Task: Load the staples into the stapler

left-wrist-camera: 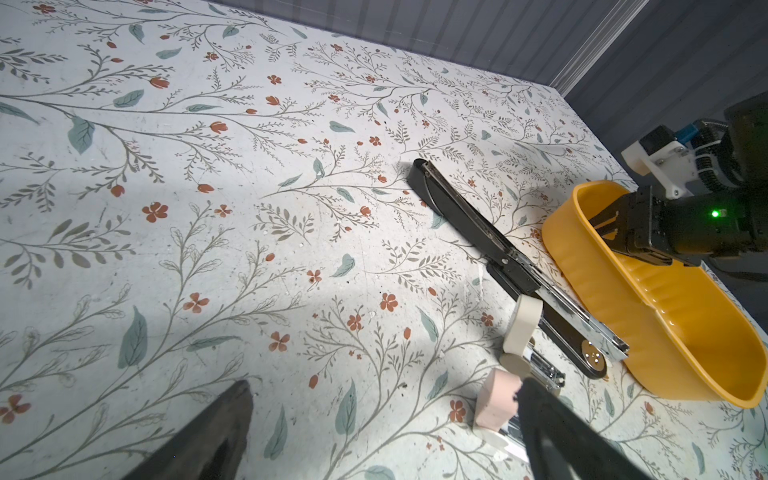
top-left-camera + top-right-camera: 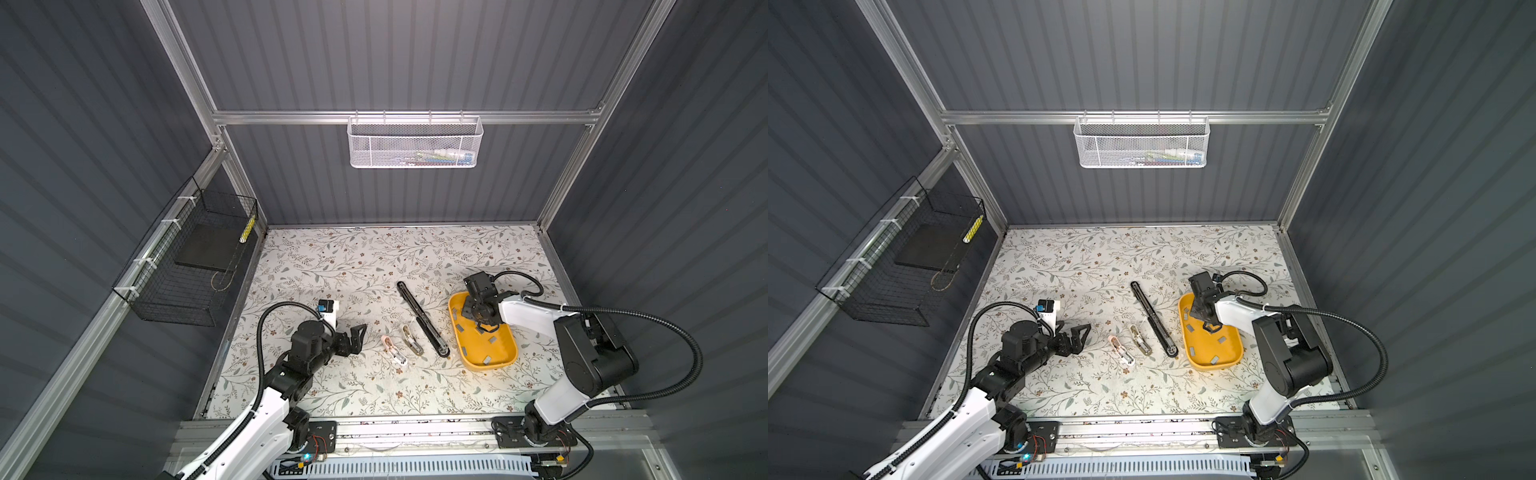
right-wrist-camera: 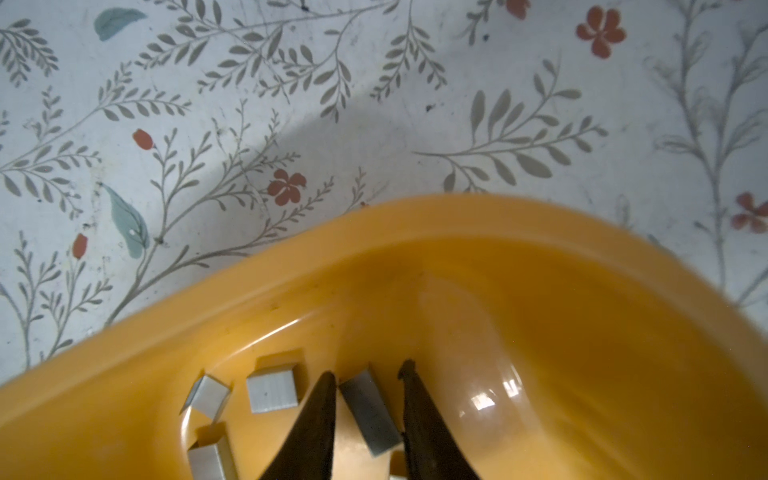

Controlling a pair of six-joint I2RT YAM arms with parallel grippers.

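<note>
Inside yellow tray (image 3: 291, 286), right hand (image 3: 369, 370) straddles staples (image 3: 370, 411).

Floral-patterned counter (image 2: 332, 257) carries a yellow tray (image 2: 486, 367) directly beneath the right jaws, a long black stapler (image 2: 419, 318) lying open just beside it, then a tan stapler (image 2: 411, 340) and a pink stapler (image 2: 392, 351) ahead of the left jaws.
</note>
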